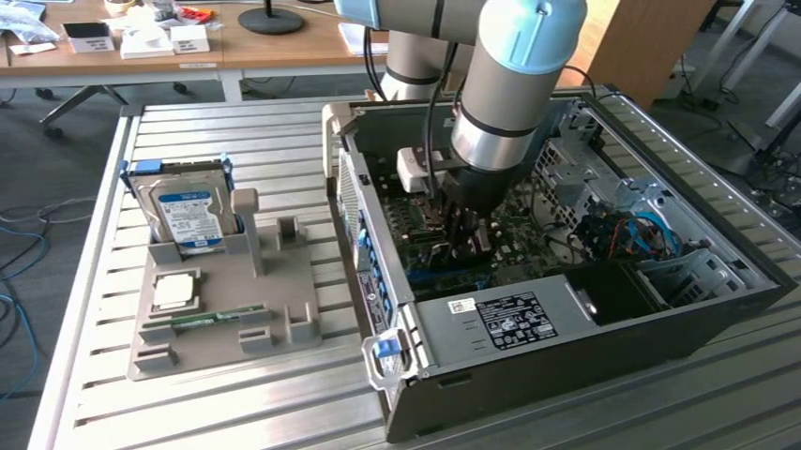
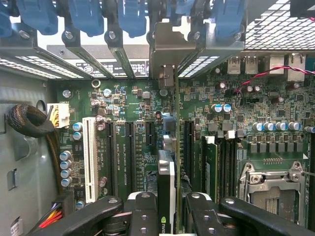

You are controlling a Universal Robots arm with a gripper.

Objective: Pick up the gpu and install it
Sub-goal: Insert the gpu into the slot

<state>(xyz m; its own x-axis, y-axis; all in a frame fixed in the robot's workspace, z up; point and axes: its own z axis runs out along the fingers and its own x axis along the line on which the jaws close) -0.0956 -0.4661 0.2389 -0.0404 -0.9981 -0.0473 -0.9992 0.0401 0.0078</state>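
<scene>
In the wrist view the gpu (image 2: 166, 184) stands edge-on between my two black fingers (image 2: 142, 211), green board on one side and a black-and-white cooler with a logo on the other. My gripper (image 2: 170, 209) is shut on it. The card hangs just above the green motherboard (image 2: 133, 98), in line with a black expansion slot (image 2: 147, 135), and its silver end bracket (image 2: 165, 49) reaches the case's rear slot openings. In the exterior view my gripper (image 1: 459, 225) is deep inside the open computer case (image 1: 375, 234), over the motherboard.
Beside the gpu lie more black slots (image 2: 120, 157), a white slot (image 2: 89, 157), memory sticks (image 2: 210, 167) and the CPU socket (image 2: 270, 187). A grey parts holder (image 1: 225, 319) on the slatted table carries a blue-labelled hard drive (image 1: 188, 211), a chip (image 1: 175, 291) and a memory stick (image 1: 213, 319).
</scene>
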